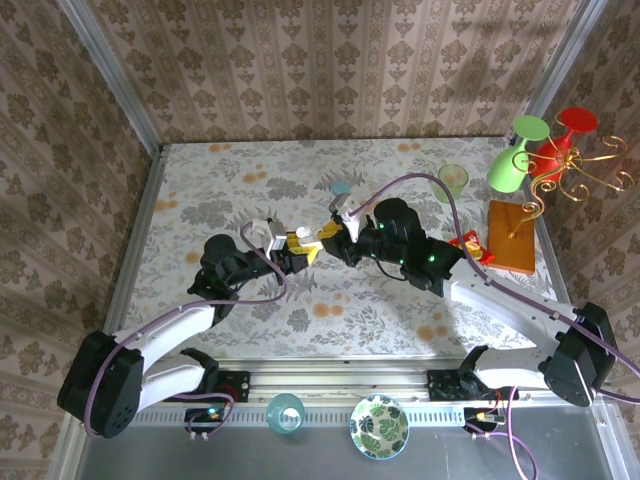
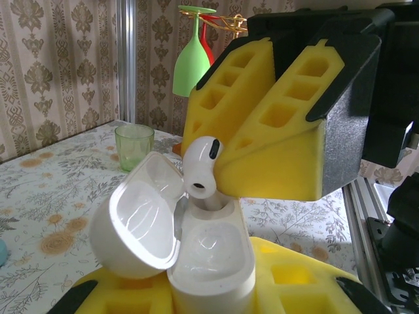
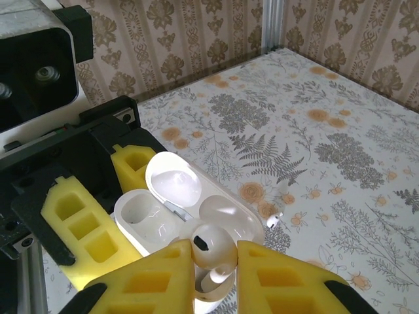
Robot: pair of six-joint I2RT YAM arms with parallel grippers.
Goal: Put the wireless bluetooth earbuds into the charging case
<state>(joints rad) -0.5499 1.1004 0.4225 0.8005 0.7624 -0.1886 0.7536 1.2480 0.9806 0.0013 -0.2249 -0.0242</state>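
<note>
The white charging case (image 2: 209,261) stands upright with its lid (image 2: 134,222) swung open to the left. My left gripper (image 2: 209,291) is shut on its body. One white earbud (image 3: 213,245) is pinched between the yellow pads of my right gripper (image 3: 215,265), which is shut on it. The stem of this earbud (image 2: 201,167) reaches down into the far socket of the case (image 3: 163,209). The near socket is empty. A second earbud (image 3: 272,219) lies on the table just beyond the case. In the top view both grippers (image 1: 295,250) (image 1: 335,237) meet at mid-table.
A teal lump (image 1: 341,187) lies behind the grippers. At the back right stand a green cup (image 1: 453,180), a gold rack on a wooden base (image 1: 515,235) with green (image 1: 515,160) and red (image 1: 565,135) glasses, and a red-yellow item (image 1: 470,245). A teal cup (image 1: 285,412) and a bowl (image 1: 378,425) sit by the arm bases.
</note>
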